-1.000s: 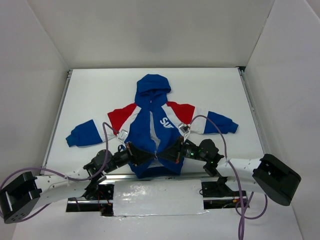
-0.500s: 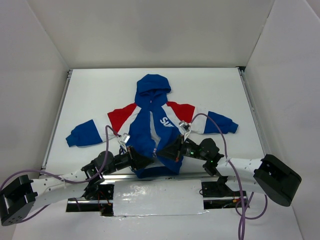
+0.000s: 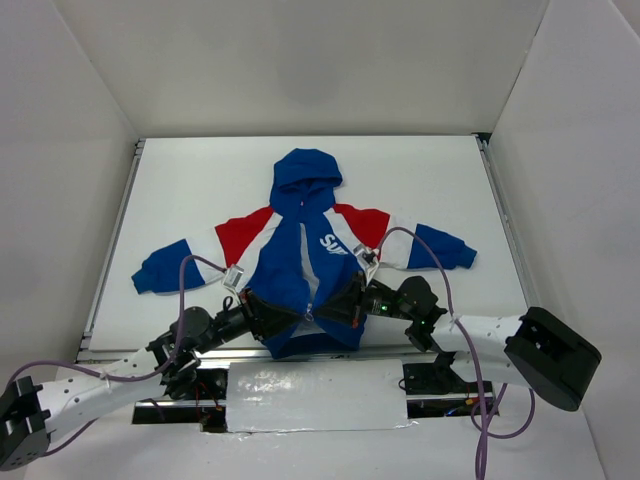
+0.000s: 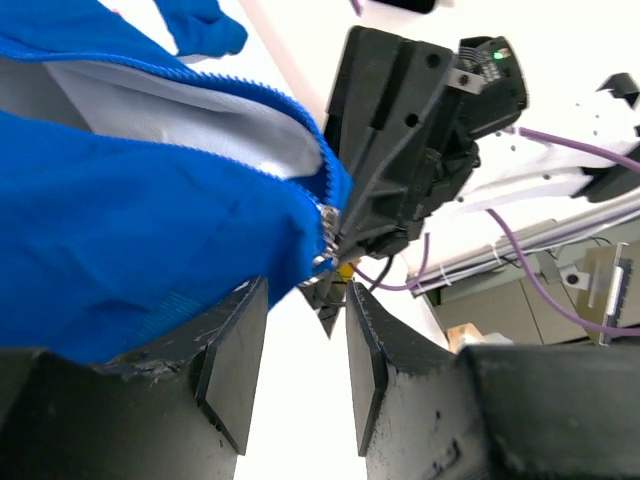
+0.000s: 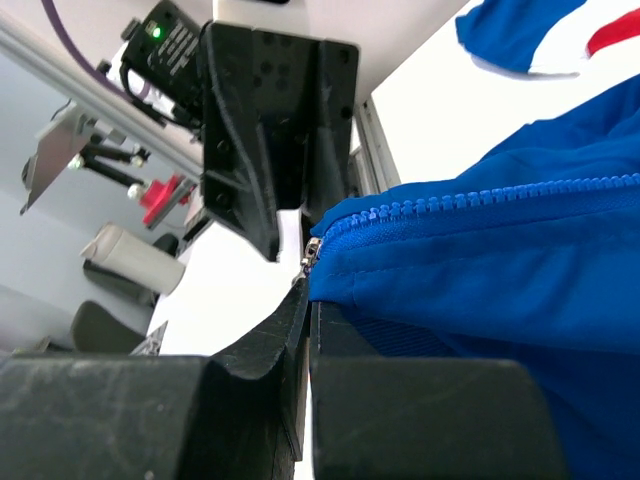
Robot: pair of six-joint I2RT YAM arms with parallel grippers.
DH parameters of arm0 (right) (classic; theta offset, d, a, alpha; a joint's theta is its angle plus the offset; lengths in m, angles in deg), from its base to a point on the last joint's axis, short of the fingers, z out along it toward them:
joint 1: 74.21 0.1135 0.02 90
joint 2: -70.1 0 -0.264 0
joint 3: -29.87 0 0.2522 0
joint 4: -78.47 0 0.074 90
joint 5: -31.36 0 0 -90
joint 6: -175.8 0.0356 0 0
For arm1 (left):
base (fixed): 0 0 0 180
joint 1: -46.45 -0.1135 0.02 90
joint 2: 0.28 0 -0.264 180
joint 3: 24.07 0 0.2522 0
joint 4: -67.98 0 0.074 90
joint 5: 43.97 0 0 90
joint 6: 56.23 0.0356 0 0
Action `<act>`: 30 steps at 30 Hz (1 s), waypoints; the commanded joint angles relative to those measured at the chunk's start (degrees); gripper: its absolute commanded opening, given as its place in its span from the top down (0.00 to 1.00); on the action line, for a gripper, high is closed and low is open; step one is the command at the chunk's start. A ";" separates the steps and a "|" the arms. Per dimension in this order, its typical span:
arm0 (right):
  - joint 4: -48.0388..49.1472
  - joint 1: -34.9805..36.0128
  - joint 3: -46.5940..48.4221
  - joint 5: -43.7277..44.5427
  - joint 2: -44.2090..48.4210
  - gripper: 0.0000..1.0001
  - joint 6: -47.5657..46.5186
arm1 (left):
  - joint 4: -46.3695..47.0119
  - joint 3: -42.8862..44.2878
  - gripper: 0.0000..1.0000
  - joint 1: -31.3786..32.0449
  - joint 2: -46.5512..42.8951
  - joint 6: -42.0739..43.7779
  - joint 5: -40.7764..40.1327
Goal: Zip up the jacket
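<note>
The jacket (image 3: 300, 250) lies flat in the top view, blue hood at the far end, red shoulders, sleeves spread, its front partly open. My left gripper (image 3: 268, 316) is at the lower hem, left of the zipper. In the left wrist view it (image 4: 306, 292) is open, with blue fabric (image 4: 130, 250) draped over its left finger and nothing between the pads. My right gripper (image 3: 340, 308) meets the hem from the right. In the right wrist view it (image 5: 305, 300) is shut at the zipper's bottom end, the metal slider (image 5: 312, 250) right at its tips. The slider also shows in the left wrist view (image 4: 325, 262).
The white table (image 3: 200, 180) is boxed in by white walls on three sides. Metal rails run along its left edge (image 3: 115, 240) and right edge (image 3: 503, 225). A silver-taped plate (image 3: 315, 395) lies between the arm bases. Purple cables (image 3: 440, 270) loop above both arms.
My left arm has drawn back to the left and low. The hem, bunched up half a second ago, is still gathered. My right gripper has stayed at the zipper's bottom end.
</note>
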 commanded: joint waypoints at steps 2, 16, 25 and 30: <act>5.99 -0.07 2.17 -4.35 -1.14 1.00 -1.00 | 0.23 -3.10 0.51 0.21 2.13 2.09 -1.70; 2.04 -0.16 2.34 -3.93 0.26 1.00 -2.76 | 6.65 -0.64 0.50 0.13 7.68 3.49 0.32; 1.25 -0.24 2.52 -2.77 0.62 1.00 -3.02 | 5.86 -2.21 0.27 0.13 1.18 3.23 2.78; 2.56 -0.24 2.52 -4.09 0.27 1.00 -2.58 | 4.80 -2.39 0.29 0.13 0.47 3.14 2.08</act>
